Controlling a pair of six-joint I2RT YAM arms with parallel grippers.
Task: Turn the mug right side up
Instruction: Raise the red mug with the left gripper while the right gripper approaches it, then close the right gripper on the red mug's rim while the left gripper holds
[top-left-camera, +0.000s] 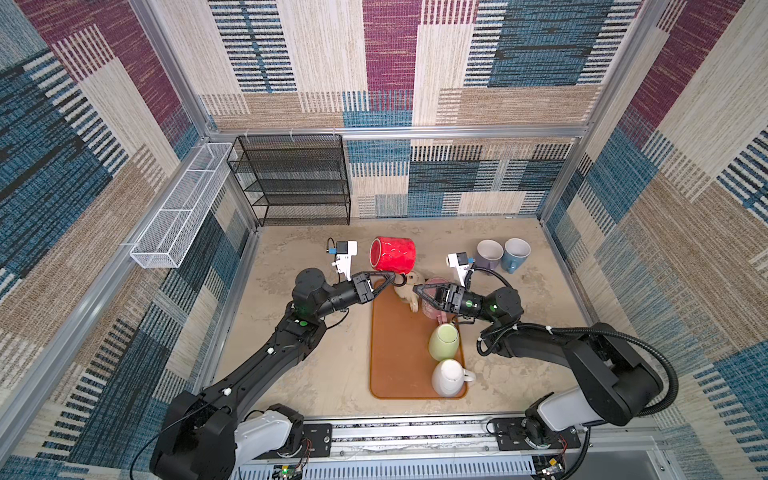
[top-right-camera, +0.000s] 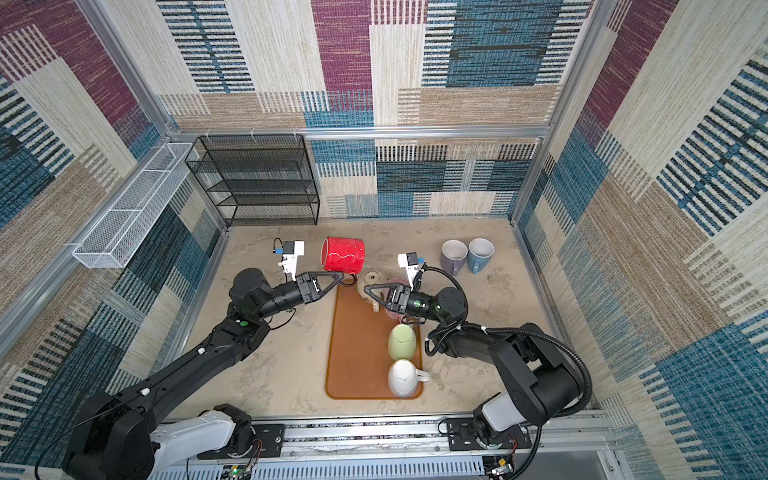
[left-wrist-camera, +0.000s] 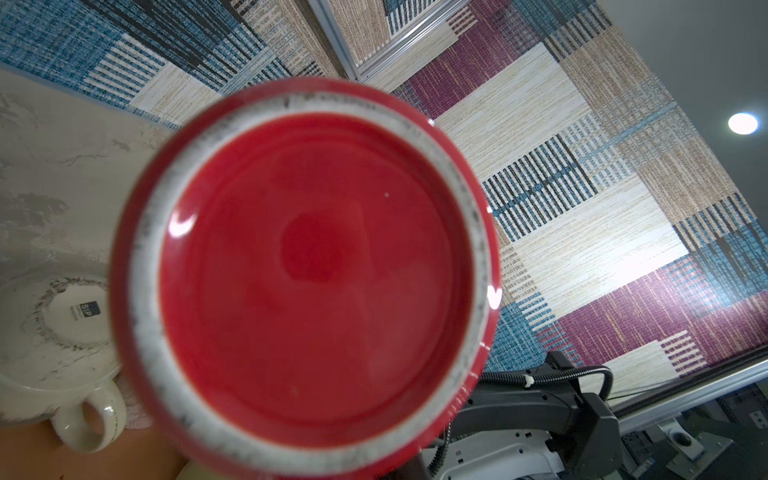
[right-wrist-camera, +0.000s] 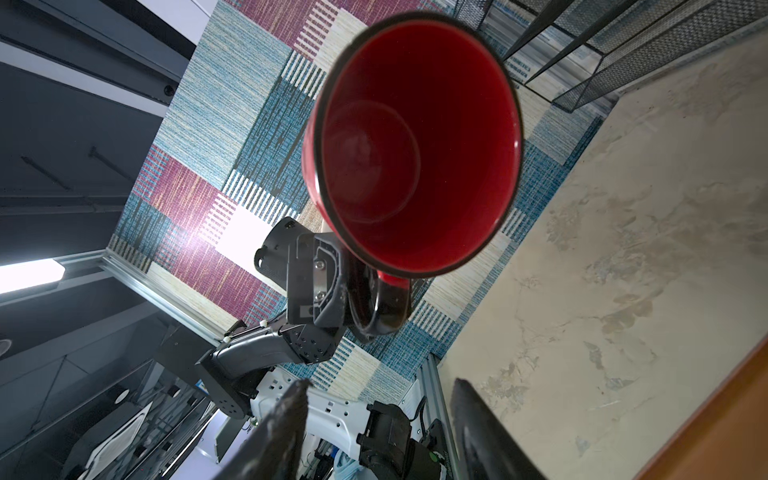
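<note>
The red mug (top-left-camera: 392, 254) (top-right-camera: 343, 253) hangs on its side above the table's far middle, its mouth facing right in both top views. My left gripper (top-left-camera: 395, 277) (top-right-camera: 344, 276) is shut on its dark handle (right-wrist-camera: 384, 307). The left wrist view is filled by the mug's base (left-wrist-camera: 307, 270), which hides the jaws. The right wrist view looks into the mug's mouth (right-wrist-camera: 415, 145). My right gripper (top-left-camera: 415, 289) (right-wrist-camera: 380, 384) is open and empty, just right of the handle and above the mat's far end.
A brown mat (top-left-camera: 395, 353) holds an overturned cream mug (top-left-camera: 405, 293) (left-wrist-camera: 54, 332), a pink mug (top-left-camera: 434, 284) under my right gripper, a green mug (top-left-camera: 444, 340) and a white mug (top-left-camera: 449, 377). Purple (top-left-camera: 488, 254) and blue (top-left-camera: 515, 253) mugs stand upright far right. A black wire rack (top-left-camera: 295, 178) stands at the back.
</note>
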